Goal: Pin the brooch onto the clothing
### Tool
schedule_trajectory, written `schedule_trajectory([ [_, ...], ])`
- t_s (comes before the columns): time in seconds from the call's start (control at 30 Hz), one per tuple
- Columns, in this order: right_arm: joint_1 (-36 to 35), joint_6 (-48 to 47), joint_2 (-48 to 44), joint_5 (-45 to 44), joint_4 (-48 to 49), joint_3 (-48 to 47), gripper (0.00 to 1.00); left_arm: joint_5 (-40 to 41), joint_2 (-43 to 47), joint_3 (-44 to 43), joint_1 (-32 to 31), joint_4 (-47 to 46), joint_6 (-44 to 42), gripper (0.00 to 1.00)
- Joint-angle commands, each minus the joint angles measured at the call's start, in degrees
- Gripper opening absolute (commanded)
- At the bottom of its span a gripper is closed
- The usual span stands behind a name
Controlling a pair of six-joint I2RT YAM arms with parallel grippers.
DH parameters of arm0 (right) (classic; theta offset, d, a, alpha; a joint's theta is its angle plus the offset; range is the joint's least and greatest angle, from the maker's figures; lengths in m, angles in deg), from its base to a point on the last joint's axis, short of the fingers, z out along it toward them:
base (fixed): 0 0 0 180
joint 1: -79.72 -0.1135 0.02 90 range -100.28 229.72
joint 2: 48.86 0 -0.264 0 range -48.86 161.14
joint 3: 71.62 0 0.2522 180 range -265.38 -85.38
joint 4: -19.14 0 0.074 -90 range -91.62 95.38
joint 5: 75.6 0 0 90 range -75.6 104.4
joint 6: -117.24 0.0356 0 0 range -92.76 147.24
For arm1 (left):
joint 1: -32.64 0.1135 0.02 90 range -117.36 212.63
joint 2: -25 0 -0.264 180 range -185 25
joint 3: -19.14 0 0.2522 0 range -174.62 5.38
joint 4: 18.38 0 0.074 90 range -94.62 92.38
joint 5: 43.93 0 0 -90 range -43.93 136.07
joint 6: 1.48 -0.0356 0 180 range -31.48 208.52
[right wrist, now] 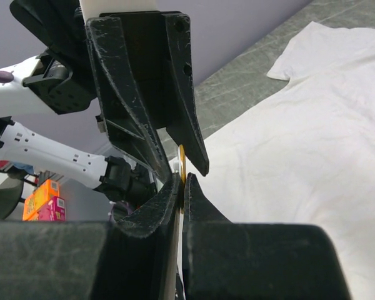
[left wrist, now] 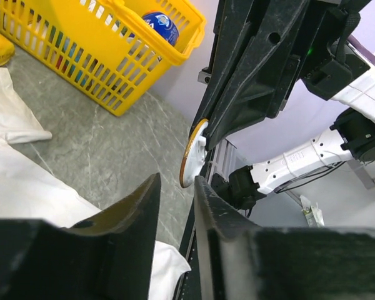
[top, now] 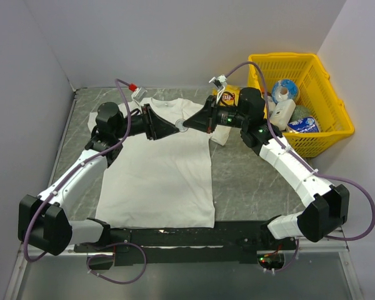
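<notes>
Brooch (top: 183,125): tiny round disc with a golden-brown rim and a pale face. Seen almost edge-on from the left wrist (left wrist: 192,153), and only as a thin gold sliver from the right wrist (right wrist: 181,164). Held in the air over the neck end of the T-shirt (top: 156,181), not touching the cloth.

Right gripper (right wrist: 180,181): fingers nearly closed, pinching the disc by its edge. Left gripper (left wrist: 177,181): fingers a narrow gap apart, tips either side of the disc's free edge. Cannot tell whether they touch it. Both grippers tip to tip in the top view, left (top: 175,127) against right (top: 190,124).

T-shirt: plain white, short-sleeved, spread flat on the grey marbled table (top: 250,175) with its hem toward the arm bases. Collar mostly visible just beyond the two grippers in the top view.

Around it: yellow crisp bag (top: 229,97) just beyond the shirt's right sleeve, partly behind the right wrist. Yellow basket (top: 281,57) at the far right corner, holding a blue-and-white tub, a white bottle and a blue pack. Purple cable (top: 122,115) looped over the left arm.

Each wrist view partly blocked by the opposite gripper's black body.
</notes>
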Motion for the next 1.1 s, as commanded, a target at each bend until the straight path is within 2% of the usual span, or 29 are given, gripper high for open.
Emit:
schedule_trajectory([
  [0.0, 0.55, 0.49, -2.21, 1.78, 3.25, 0.02, 0.00, -1.72, 0.27, -1.61, -0.36, -5.00, 1.04, 0.28],
  [0.07, 0.55, 0.58, -2.21, 1.87, 3.42, 0.20, 0.00, -1.54, 0.35, -1.44, -0.45, -5.79, 1.48, 0.20],
  [0.33, 0.55, 0.58, -1.69, 3.10, 3.60, 0.64, 0.00, -1.89, 0.27, -0.64, -0.54, -9.22, 3.32, 0.15],
  [0.37, 0.55, 0.67, -1.69, 3.27, 3.86, 0.81, 0.00, -2.07, 0.26, -0.56, -0.63, -9.40, 3.41, 0.16],
  [0.47, 0.46, 0.84, -1.86, 3.01, 4.30, 1.34, 0.00, -2.33, 0.09, -0.56, -0.71, -9.75, 3.50, 0.27],
  [0.53, 0.46, 0.76, -1.86, 3.10, 4.39, 1.34, 0.00, -2.51, -0.09, -0.64, -0.80, -9.49, 3.50, 0.30],
  [0.63, 0.55, 0.84, -1.86, 3.36, 4.48, 1.34, 0.00, -2.07, -0.18, -0.65, -0.89, -9.84, 3.76, 0.22],
  [0.67, 0.55, 0.93, -1.95, 3.19, 4.65, 1.60, 0.00, -2.24, -0.26, -0.73, -0.89, -9.75, 3.68, 0.15],
  [0.77, 0.64, 0.85, -2.65, 2.31, 4.83, 2.04, 0.00, -1.63, -0.18, -1.08, -0.98, -7.82, 2.71, 0.01],
  [0.87, 0.81, 0.50, -2.74, 2.83, 4.83, 1.78, 0.00, -0.75, 0.88, -0.82, -0.98, -7.21, 2.27, 0.01],
  [0.9, 0.73, 0.32, -2.74, 3.01, 4.48, 1.61, 0.05, 0.12, 1.14, -0.82, -0.98, -7.12, 2.09, 0.01],
  [0.93, 0.90, 0.23, -2.91, 3.10, 4.39, 1.78, 0.26, 0.48, 1.93, -0.65, -0.98, -6.86, 1.66, 0.01],
  [1.03, 1.95, 2.33, -4.23, 5.20, 9.03, 4.67, 0.53, 1.27, 3.68, -0.47, -0.98, -5.89, 0.78, 0.01],
  [1.07, 2.39, 3.64, -4.50, 5.91, 11.75, 5.90, 0.57, 1.36, 4.21, -0.29, -0.98, -5.62, 0.51, 0.01],
])
